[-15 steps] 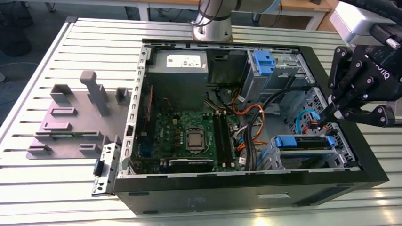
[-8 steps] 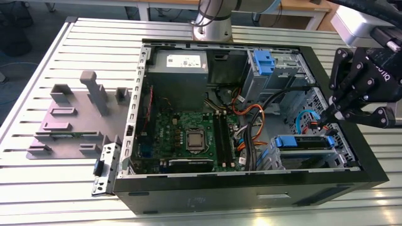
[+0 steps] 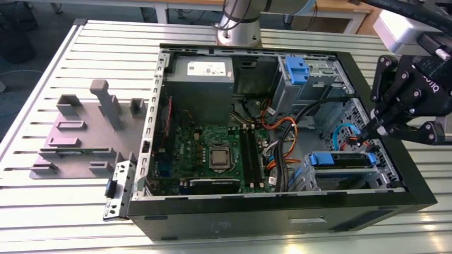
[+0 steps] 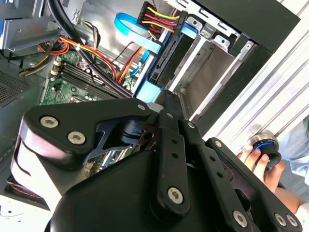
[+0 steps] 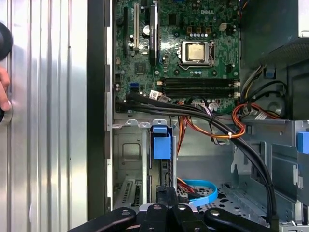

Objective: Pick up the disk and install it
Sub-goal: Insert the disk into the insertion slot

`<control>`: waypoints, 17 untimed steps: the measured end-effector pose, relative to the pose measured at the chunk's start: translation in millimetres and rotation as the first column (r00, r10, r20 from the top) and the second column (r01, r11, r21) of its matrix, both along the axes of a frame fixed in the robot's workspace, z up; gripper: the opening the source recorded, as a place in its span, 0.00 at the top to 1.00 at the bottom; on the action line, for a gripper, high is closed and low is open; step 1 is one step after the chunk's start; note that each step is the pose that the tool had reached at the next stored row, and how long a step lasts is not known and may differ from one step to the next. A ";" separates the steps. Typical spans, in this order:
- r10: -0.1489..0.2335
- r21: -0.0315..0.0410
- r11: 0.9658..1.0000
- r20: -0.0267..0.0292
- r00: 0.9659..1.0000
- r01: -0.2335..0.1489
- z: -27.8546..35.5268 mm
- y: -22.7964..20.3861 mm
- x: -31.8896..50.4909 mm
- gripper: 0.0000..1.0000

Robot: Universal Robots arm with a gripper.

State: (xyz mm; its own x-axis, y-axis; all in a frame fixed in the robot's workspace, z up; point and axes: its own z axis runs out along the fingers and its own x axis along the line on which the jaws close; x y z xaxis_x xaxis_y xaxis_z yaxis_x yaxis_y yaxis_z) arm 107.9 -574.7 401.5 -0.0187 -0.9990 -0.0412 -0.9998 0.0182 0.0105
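In the exterior view, the gripper (image 3: 369, 138) hangs over the open computer case (image 3: 395, 159) at the exterior view's right, just above the disk (image 3: 341, 160), which sits in the lower drive bay. In the second wrist view, a person's hand (image 4: 258, 162) holds a round knob (image 4: 264, 143). In the first wrist view, the disk's blue rail (image 5: 161, 145) stands in the bay beside the motherboard (image 5: 183, 48). The claw is pressed together.

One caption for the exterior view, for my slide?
Claw beside the disk seated in the open case.

Bright even daylight, glare on the slatted table (image 3: 297, 241), case interior (image 3: 247, 100) shadowed, perhaps slightly soft.
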 end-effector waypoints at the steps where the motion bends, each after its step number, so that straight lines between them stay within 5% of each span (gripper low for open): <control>1: 0.000 0.000 1.000 0.000 1.000 0.000 -0.2 0.0 0.3 0.89; 17: -0.002 0.000 1.000 0.000 1.000 0.002 -4.9 0.0 5.1 0.89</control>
